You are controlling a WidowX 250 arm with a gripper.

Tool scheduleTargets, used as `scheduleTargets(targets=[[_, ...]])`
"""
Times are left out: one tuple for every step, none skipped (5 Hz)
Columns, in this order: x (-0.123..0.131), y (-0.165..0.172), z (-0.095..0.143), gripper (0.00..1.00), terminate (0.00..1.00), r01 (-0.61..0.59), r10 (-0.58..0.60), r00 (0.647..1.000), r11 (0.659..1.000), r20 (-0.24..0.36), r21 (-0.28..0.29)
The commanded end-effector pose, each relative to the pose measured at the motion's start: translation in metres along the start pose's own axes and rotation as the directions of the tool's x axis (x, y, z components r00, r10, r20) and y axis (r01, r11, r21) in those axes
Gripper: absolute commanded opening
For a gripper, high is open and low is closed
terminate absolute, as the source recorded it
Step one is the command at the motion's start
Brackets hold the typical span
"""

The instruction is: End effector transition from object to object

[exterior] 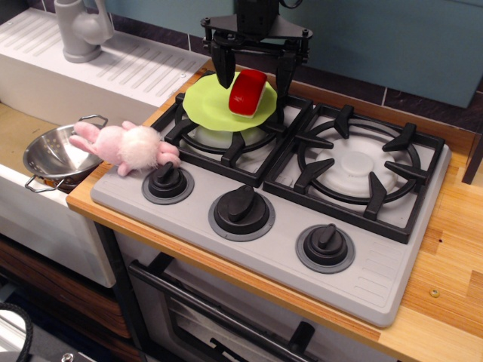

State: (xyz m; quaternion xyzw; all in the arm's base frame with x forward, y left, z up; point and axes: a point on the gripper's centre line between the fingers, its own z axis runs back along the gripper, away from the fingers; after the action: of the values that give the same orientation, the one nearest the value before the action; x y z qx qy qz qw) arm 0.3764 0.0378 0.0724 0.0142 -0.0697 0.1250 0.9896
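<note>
The end effector [254, 77] hangs over the back left burner of a toy stove [302, 204], its two black fingers pointing down from a wide crossbar and spread apart — one finger [224, 69] stands just left of a red block with a white edge [247, 93], the other just right of it, and whether either touches the block cannot be told. The block lies tilted on a lime-green plate [215, 104], which rests on the black grate of that burner. A pink plush rabbit [127, 145] lies at the stove's front left corner, just beside the leftmost of three dark knobs [167, 181]. Left of it, a small steel pot [54, 153] sits in the sink, with a grey faucet [79, 29] behind. No brand, label or writing can be read anywhere — the stove panel is plain grey.
</note>
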Motion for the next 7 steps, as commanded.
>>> scheduleTargets(targets=[[0.0, 0.0, 0.0, 1.0, 0.0, 0.0, 0.0, 1.0, 1.0, 0.0, 0.0], [-0.003, 0.007, 0.014, 1.0, 0.0, 0.017, -0.017, 1.0, 1.0, -0.008, 0.025], [-0.003, 0.015, 0.032, 1.0, 0.0, 0.041, -0.041, 0.999, 0.998, 0.001, 0.045], [-0.005, 0.022, 0.046, 1.0, 0.0, 0.054, -0.054, 0.998, 0.996, 0.006, 0.072], [-0.007, 0.032, 0.065, 1.0, 0.0, 0.08, -0.08, 0.997, 0.992, -0.01, 0.096], [-0.012, 0.05, 0.071, 1.0, 0.0, 0.109, -0.109, 0.994, 0.988, -0.005, 0.107], [-0.022, 0.068, 0.064, 1.0, 0.0, 0.127, -0.129, 0.992, 0.986, 0.015, 0.105]])
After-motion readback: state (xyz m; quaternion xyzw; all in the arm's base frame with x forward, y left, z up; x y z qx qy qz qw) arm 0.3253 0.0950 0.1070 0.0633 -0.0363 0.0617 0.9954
